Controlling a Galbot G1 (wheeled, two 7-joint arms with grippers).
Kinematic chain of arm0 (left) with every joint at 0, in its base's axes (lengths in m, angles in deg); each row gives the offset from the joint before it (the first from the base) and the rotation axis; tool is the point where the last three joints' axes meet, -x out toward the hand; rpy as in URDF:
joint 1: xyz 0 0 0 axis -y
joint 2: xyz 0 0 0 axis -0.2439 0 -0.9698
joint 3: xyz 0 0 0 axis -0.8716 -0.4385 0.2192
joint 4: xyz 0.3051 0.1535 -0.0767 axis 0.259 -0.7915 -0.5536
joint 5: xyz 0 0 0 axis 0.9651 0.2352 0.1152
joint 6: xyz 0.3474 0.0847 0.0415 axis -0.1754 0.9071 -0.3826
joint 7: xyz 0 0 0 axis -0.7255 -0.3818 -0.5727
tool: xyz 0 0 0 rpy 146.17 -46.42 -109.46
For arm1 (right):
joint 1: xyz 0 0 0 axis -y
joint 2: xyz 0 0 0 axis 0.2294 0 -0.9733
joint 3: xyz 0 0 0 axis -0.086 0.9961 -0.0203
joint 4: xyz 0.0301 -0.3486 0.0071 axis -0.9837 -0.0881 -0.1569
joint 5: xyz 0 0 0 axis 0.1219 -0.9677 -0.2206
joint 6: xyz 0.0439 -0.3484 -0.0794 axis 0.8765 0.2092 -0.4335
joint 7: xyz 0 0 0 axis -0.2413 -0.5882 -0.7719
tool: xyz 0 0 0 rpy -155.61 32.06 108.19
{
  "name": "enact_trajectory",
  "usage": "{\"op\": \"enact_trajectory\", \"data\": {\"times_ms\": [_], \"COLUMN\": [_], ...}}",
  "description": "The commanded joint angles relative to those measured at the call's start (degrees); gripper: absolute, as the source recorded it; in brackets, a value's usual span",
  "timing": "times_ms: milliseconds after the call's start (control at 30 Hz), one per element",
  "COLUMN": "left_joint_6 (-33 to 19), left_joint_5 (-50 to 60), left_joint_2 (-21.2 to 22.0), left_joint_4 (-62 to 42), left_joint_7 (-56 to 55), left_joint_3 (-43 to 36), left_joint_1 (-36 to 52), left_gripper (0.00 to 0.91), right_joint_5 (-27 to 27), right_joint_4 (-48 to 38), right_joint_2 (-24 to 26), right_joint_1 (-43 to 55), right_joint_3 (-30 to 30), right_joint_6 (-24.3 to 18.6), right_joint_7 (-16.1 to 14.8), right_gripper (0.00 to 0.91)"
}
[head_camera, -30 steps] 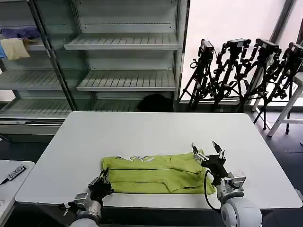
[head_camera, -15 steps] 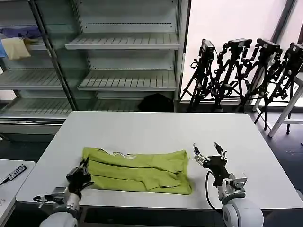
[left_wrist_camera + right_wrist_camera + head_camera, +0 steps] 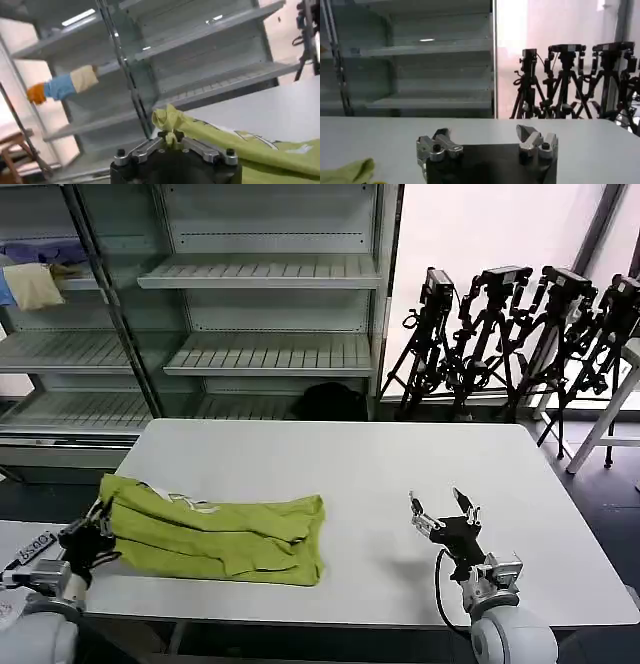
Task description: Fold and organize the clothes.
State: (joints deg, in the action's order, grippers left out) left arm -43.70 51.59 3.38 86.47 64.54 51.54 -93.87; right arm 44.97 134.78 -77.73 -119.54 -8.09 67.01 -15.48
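Observation:
The clothes are one lime yellow-green T-shirt (image 3: 215,532), folded into a long band at the front left of the white table (image 3: 340,459). Its left end overhangs the table's left edge. There my left gripper (image 3: 88,534) is shut on a pinch of the shirt (image 3: 171,136), which bunches up between the fingers in the left wrist view. My right gripper (image 3: 443,509) stands open above the table's front right, well clear of the shirt, with nothing between its fingers (image 3: 443,139). A small corner of the shirt (image 3: 350,172) lies off to one side of it.
Metal shelving (image 3: 260,279) stands behind the table, with pale yellow and blue-purple cloth (image 3: 35,274) on an upper left shelf. Camera tripods (image 3: 510,334) cluster at the back right. A low white surface with a tag (image 3: 30,549) sits beside the table's left front corner.
My left gripper has dragged the shirt leftward across the table, from the front middle to the left edge. The right gripper has stayed nearly still, open.

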Motion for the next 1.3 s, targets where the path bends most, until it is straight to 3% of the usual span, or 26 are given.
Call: {"op": "enact_trajectory", "data": {"times_ms": [33,233,333,533,867,1300], "left_joint_6": [-0.99,0.49,0.6,1.82,4.9,7.43], "left_joint_5": [4.72,8.44,10.99,11.99,13.52,14.6], "left_joint_2": [-7.94,0.74,2.7,4.71,5.58,8.29], "left_joint_4": [-0.58,9.91,12.69,14.69,14.59,8.88], "left_joint_7": [2.97,3.04,1.43,-0.32,0.09,-1.63], "left_joint_3": [3.04,-9.29,-17.29,-26.1,-32.3,-34.85], "left_joint_1": [0.12,-3.05,-2.56,-0.44,-0.3,1.26], "left_gripper": [0.0,0.0,0.0,0.0,0.0,0.0], "right_joint_5": [-0.03,-0.15,-0.12,0.0,0.16,-0.19], "right_joint_4": [-0.16,-0.39,-0.29,-0.3,-0.45,-0.6], "right_joint_2": [-0.04,-0.22,-0.19,0.0,-0.05,-0.42], "right_joint_1": [-0.23,-0.5,-0.78,-1.78,-2.1,-2.07], "right_joint_3": [-0.07,-0.21,-0.49,-1.23,-1.49,-1.18], "right_joint_6": [-0.38,-0.64,-0.65,-1.01,-1.43,-1.68], "right_joint_7": [0.06,0.3,0.29,0.19,0.08,0.21], "right_gripper": [0.907,0.907,0.907,0.907,0.907,0.907]}}
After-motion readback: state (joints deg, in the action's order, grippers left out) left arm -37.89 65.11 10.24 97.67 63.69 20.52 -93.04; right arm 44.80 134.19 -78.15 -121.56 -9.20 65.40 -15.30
